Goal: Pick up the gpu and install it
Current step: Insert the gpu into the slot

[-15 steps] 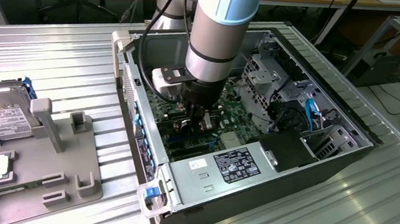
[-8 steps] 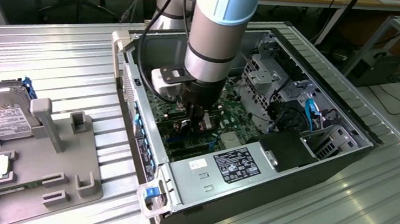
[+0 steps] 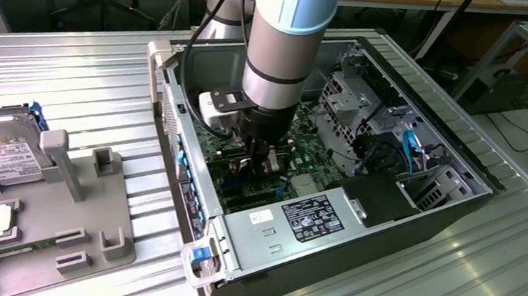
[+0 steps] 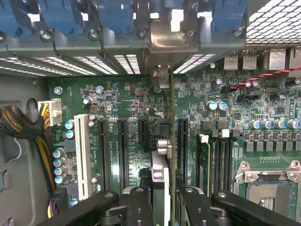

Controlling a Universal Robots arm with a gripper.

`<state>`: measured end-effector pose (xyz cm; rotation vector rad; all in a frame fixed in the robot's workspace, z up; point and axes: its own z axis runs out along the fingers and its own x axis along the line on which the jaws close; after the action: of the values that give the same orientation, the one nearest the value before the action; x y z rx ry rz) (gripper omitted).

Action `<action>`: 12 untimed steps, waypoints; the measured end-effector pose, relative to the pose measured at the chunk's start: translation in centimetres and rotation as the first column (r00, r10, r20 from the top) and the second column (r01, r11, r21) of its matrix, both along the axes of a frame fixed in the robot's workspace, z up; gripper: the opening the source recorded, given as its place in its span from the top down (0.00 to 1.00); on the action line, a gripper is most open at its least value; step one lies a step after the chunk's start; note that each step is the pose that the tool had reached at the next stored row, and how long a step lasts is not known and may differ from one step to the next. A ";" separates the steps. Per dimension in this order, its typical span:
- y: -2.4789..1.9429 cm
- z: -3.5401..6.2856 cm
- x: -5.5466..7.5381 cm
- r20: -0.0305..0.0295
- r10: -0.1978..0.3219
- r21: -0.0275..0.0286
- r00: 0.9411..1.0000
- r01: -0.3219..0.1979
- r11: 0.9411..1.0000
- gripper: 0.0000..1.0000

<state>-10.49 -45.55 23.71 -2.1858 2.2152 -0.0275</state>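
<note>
The fingers [image 4: 138, 207] at the bottom of the wrist view are clenched on the gpu [image 4: 171, 155], which stands on its edge between them, its silver bracket reaching the case's rear slots. In the exterior view the gripper [image 3: 260, 163] hangs at the centre inside the open computer case [image 3: 451, 200], over the green motherboard [image 3: 316, 163]. At the far left edge a hard drive [image 3: 0, 150] lies on a grey fixture [image 3: 94, 230].

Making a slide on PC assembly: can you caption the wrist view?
Gripper holds the gpu edge-on above the motherboard slots inside the computer case.
</note>
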 end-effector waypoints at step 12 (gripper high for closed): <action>-0.01 -0.05 0.0 0.000 0.000 0.000 1.000 0.000 1.000 0.72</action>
<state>-10.54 -45.56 23.66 -2.1858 2.2153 -0.0281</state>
